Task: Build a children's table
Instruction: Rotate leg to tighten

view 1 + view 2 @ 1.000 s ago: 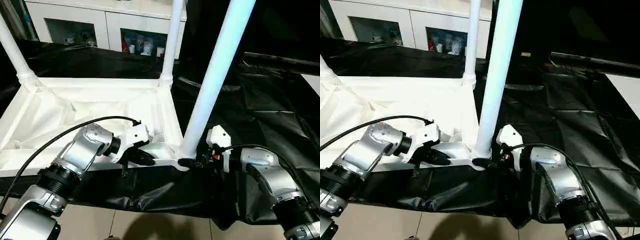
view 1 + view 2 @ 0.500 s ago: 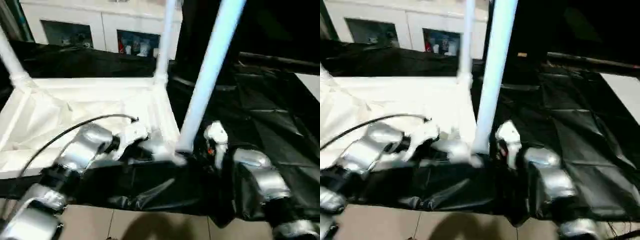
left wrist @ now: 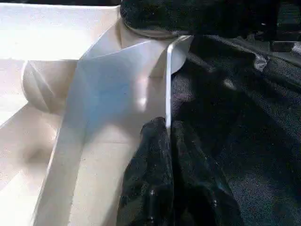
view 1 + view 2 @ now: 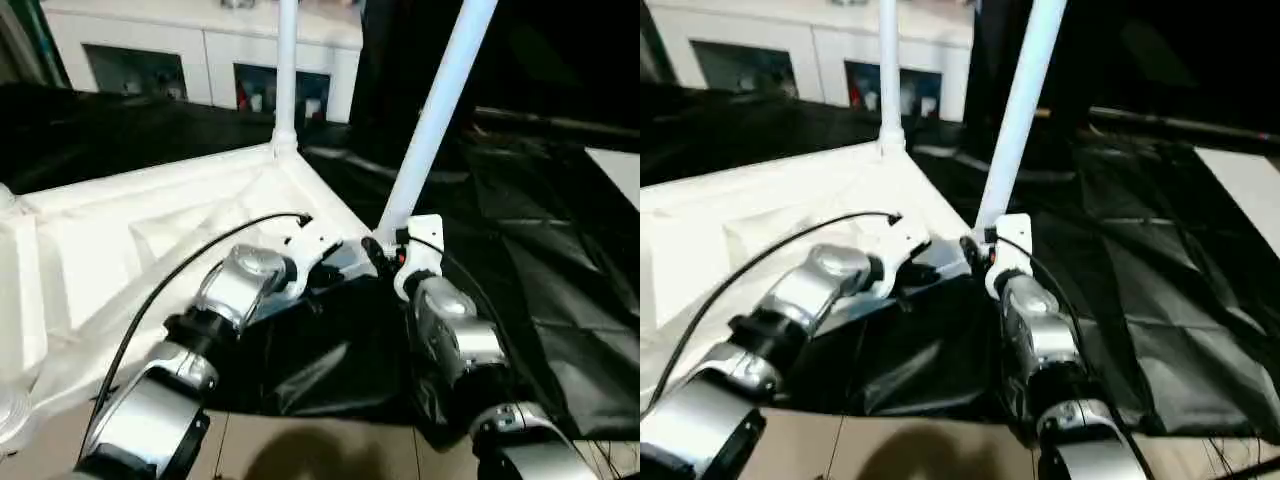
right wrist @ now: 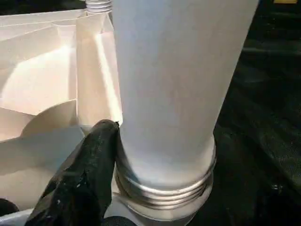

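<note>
The children's table (image 4: 150,240) lies upside down on the black-draped work table (image 4: 560,300), ribbed underside up, and since a second ago it has swung round: its near corner, which sat low between the forearms, now points away, with the near leg (image 4: 432,110) standing in that corner socket and a far leg (image 4: 286,75) upright behind it. I judge the robot is turning the top with the same corner still at the grippers. The left gripper (image 3: 168,136) is clenched on the thin edge wall of the top beside the socket. The right gripper (image 5: 110,141) stands only a little open at the near leg's base, one black finger (image 5: 89,169) touching the threaded collar.
</note>
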{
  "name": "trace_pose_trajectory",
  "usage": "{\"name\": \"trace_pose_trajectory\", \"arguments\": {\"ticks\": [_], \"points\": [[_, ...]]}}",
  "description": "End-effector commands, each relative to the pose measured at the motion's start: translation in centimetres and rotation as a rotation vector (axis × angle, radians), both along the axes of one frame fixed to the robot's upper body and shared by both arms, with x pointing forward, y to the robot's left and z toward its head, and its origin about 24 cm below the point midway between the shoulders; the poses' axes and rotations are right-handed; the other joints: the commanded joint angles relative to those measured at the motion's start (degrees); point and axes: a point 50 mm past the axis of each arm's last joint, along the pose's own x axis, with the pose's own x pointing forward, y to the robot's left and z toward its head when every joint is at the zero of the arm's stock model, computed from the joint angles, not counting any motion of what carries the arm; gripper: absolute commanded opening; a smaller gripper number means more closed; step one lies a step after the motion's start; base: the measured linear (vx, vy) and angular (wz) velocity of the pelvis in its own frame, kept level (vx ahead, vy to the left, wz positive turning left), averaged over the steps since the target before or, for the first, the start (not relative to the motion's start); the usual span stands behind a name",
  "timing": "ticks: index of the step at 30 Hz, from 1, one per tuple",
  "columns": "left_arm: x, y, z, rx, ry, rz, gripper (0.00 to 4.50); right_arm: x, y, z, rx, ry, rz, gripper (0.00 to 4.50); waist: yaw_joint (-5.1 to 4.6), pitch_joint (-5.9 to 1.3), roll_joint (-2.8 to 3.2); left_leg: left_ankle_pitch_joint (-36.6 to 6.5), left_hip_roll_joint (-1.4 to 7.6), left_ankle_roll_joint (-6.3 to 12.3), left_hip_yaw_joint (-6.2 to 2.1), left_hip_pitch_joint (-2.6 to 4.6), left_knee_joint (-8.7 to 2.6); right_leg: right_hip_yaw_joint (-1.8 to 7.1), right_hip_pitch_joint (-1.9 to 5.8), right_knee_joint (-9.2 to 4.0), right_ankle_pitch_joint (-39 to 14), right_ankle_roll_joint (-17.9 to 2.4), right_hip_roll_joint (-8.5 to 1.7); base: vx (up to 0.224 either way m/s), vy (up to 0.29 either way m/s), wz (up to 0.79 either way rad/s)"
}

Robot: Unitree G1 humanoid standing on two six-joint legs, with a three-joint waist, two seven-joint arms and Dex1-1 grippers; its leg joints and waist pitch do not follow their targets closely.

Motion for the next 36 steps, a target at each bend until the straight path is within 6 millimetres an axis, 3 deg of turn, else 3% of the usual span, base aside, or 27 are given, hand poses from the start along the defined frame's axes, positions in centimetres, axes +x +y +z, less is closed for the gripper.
{"name": "trace_pose_trajectory", "arguments": {"ticks": [1, 6, 8, 12, 18, 19, 20, 23, 29, 36], "points": [[-0.1, 1.0, -0.6, 0.05, 0.011, 0.018, 0.0, -0.6, 0.4, -0.6, -0.001, 0.015, 0.091, 3.45, 0.01, -3.19, 0.28, -14.54, 0.98, 0.81, -0.19, -0.38, -4.37, 2.98, 2.93, -5.16, -24.71, -3.8, -3.46, 0.0, 0.0, 0.0], [-0.4, 1.7, -0.6, 0.047, 0.029, -0.035, 0.0, -0.8, -0.7, 0.0, 0.001, -0.007, 0.207, 3.84, -0.01, -3.35, 0.24, -12.54, 1.0, 1.5, -0.17, -0.63, -4.27, 3.05, 3.29, -4.86, -22.65, -4.45, -3.51, 0.0, 0.0, 0.0], [-1.1, 2.2, -0.3, 0.042, 0.028, -0.142, 0.0, -1.4, -2.1, 0.8, -0.048, -0.051, 0.357, 3.84, 0.06, -3.44, 0.16, -10.47, 1.12, 2.45, -0.11, -0.9, -4.11, 3.15, 3.61, -4.36, -18.78, -5.71, -3.43, 0.0, 0.0, 0.0], [-2.3, 3.4, 0.0, 0.05, 0.058, -0.285, 0.0, -2.3, -3.9, 1.6, -0.124, -0.092, 0.517, 3.84, 0.14, -3.39, 0.43, -9.74, 1.44, 3.18, 0.14, -0.48, -4.1, 3.34, 3.41, -3.85, -14.78, -8.66, -3.38, 0.0, 0.0, 0.0], [-3.6, 4.6, 0.3, 0.041, 0.122, -0.406, 0.0, -3.3, -4.7, 2.4, -0.146, -0.112, 0.663, 3.84, 0.75, -3.29, 0.62, -10.56, 1.67, 2.36, 0.21, -0.03, -4.29, 3.53, 3.33, -3.57, -14.03, -9.97, -3.36, 0.0, 0.0, 0.0], [-3.8, 4.8, 0.4, 0.035, 0.135, -0.43, 0.0, -3.6, -4.6, 2.5, -0.15, -0.11, 0.711, 3.84, 0.91, -3.23, 0.69, -11.04, 1.7, 2.35, 0.35, 0.31, -4.29, 3.61, 3.14, -3.72, -13.97, -10.12, -3.35, 0.0, 0.0, 0.0], [-4.2, 5.2, 0.5, 0.032, 0.149, -0.455, 0.0, -4.3, -4.6, 2.5, -0.165, -0.1, 0.792, 3.84, 1.0, -3.27, 0.71, -10.68, 1.72, 2.28, 0.28, 0.16, -4.31, 3.62, 3.28, -3.4, -12.89, -10.51, -3.31, 0.0, 0.0, 0.0], [-4.4, 5.4, 0.7, 0.032, 0.153, -0.467, 0.0, -4.7, -4.6, 2.3, -0.188, -0.087, 0.845, 3.84, 1.05, -3.22, 0.64, -10.85, 1.61, 2.27, 0.24, -0.06, -4.33, 3.54, 3.43, -3.44, -13.31, -10.29, -3.3, 0.0, 0.0, 0.0], [-4.6, 5.5, 0.8, 0.033, 0.16, -0.475, 0.0, -4.7, -4.2, 2.0, -0.207, -0.08, 0.873, 3.84, 1.08, -3.06, 0.37, -12.58, 1.46, 1.3, 0.14, -0.05, -4.4, 3.5, 3.27, -4.16, -19.86, -7.96, -3.42, 0.0, 0.0, 0.0], [-4.7, 5.4, 0.8, 0.03, 0.162, -0.475, 0.0, -4.6, -3.9, 2.0, -0.184, -0.08, 0.88, 3.39, 1.09, -3.31, 0.44, -10.29, 1.53, 1.67, 0.16, -0.1, -4.26, 3.55, 3.37, -3.5, -14.91, -9.36, -3.28, 0.0, 0.0, 0.0]]}}
